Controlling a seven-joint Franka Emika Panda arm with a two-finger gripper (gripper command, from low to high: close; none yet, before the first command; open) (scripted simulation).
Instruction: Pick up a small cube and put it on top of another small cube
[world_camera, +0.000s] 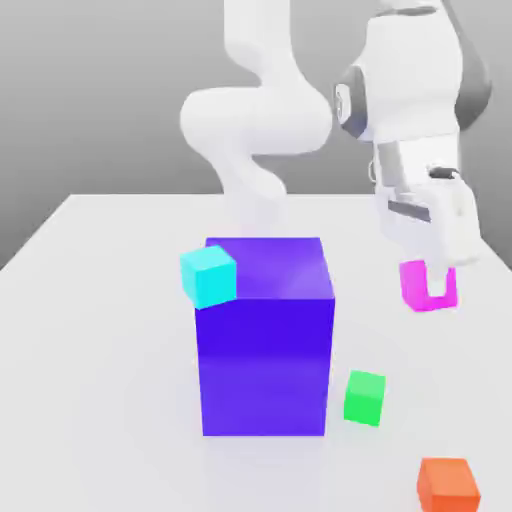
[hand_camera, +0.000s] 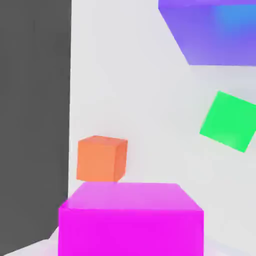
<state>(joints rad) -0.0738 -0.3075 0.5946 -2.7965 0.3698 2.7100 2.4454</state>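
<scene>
Exterior view first, and the magenta cube (world_camera: 412, 289) is in the gripper (world_camera: 437, 284), clamped between the fingers, over at the exterior view's right! It looks to be up off the white table (world_camera: 110, 360), so I'd call the pick done. The stack is what's left: no small cube sits under the magenta one. Candidates? There's the green cube (world_camera: 364, 398) beside the big blue-purple block (world_camera: 265, 365), the orange cube (world_camera: 447, 488) nearer the camera, and the cyan cube (world_camera: 208, 278) at the block's upper edge, whether resting there I can't tell. Which one is the target? Can't say. Brands, labels, writing: none I can read here.

Over to the hand view, and there's the magenta cube, big and close, squarely held! Orange and green lie apart beyond it, the block further off. No lettering here either. Carry, line up, lower, release: all to come, by my reckoning.
</scene>
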